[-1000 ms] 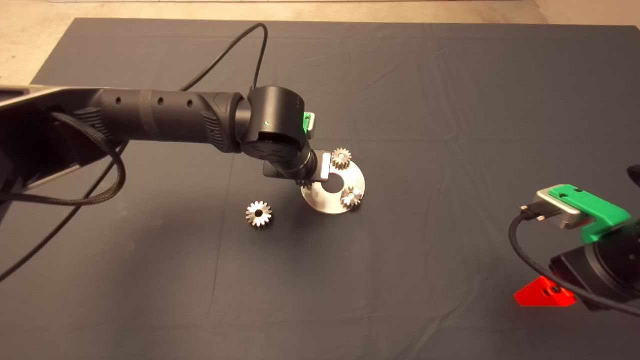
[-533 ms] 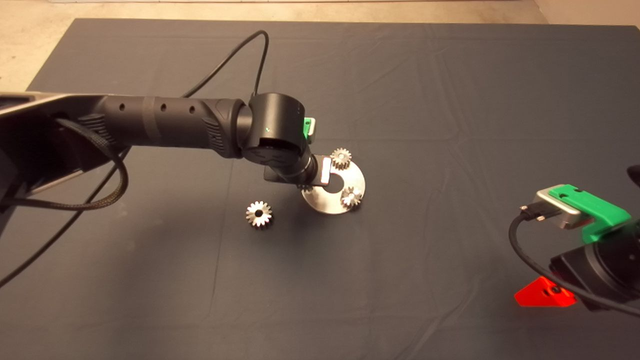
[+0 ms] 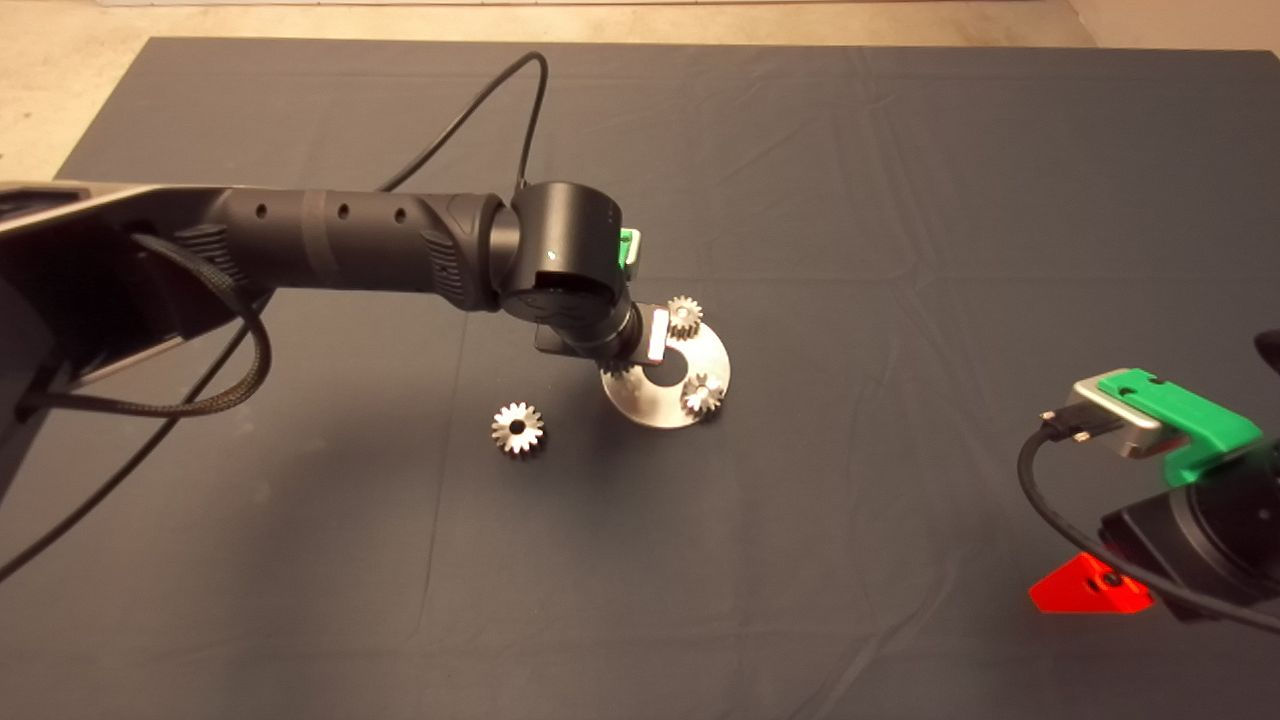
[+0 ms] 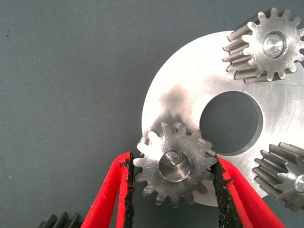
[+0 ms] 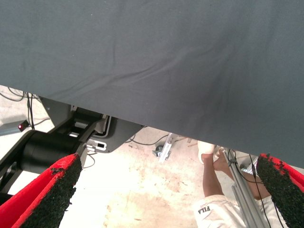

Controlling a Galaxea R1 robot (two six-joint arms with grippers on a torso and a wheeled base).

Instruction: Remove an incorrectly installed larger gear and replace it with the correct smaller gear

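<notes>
Dark grey cloth mat [image 3: 900, 200] covers the table, with a round silver metal plate with a centre hole [image 4: 190, 95] lying on it.

Left gripper [image 4: 172, 190] is over the plate's near-left edge. Its red fingers with black pads [image 4: 124, 190] hold the small dull grey spur gear [image 4: 173, 164], which hangs over a pin on the plate. Both pads are right at the teeth, so the gear is clamped.

Two more small gears are seated on the plate: one at the far edge [image 3: 684, 316], one at the right edge [image 3: 703, 393].

Bright silver star-toothed larger gear [image 3: 518, 429] lies flat on the mat, apart from the plate on its left, so removal looks done.

Step in hand, my read: seating the smaller gear on its pin. Gear is still up above the plate, not yet home.

Next move calls for lining the bore up with the pin and lowering the gear onto it.

Right gripper [image 5: 166, 199] is parked at the mat's lower right edge, fingers wide apart, empty; a person's leg [image 5: 211, 190] shows beyond.
</notes>
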